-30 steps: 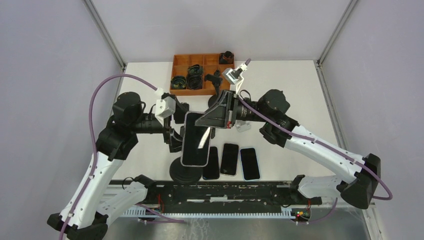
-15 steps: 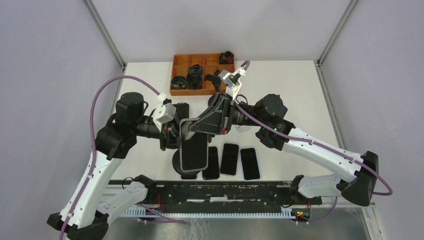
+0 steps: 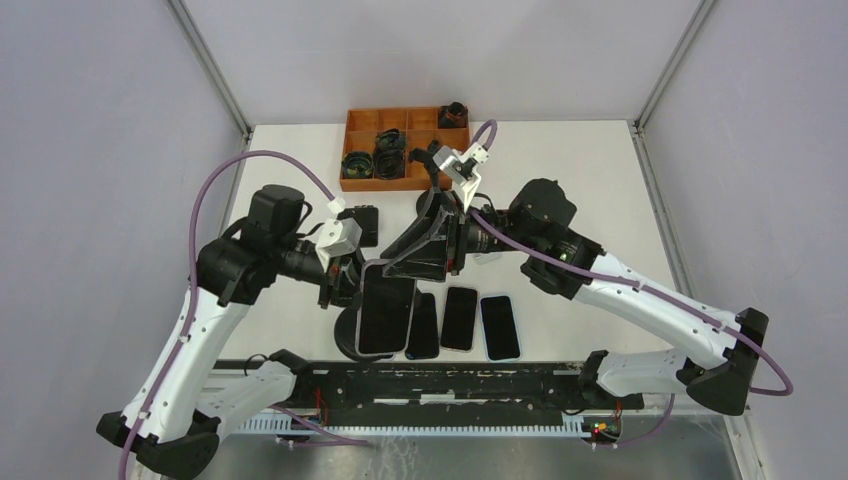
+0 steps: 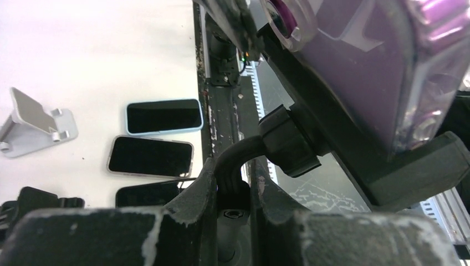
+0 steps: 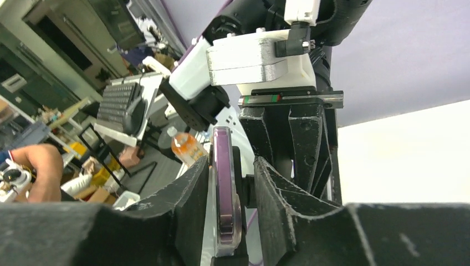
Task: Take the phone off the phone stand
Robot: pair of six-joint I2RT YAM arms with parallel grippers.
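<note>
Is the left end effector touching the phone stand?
Touching. The left wrist view shows the left end effector pinching the phone stand's black bent neck from both sides, with no gap.

Left gripper (image 4: 231, 185) clamps the phone stand (image 4: 288, 147) at its stem; phone (image 4: 354, 66) mounted above. Three spare phones (image 4: 151, 157) lie flat along the table (image 4: 83, 55) edge.

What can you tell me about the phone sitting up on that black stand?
The dark-screened phone in a clear purple case is a flat slab with rounded corners, screen off, tilted screen-up on the black phone stand, beside three dark phones lying flat. The right tool's fingers are open around its upper edge; the left tool grips the stand's neck behind it.
</note>
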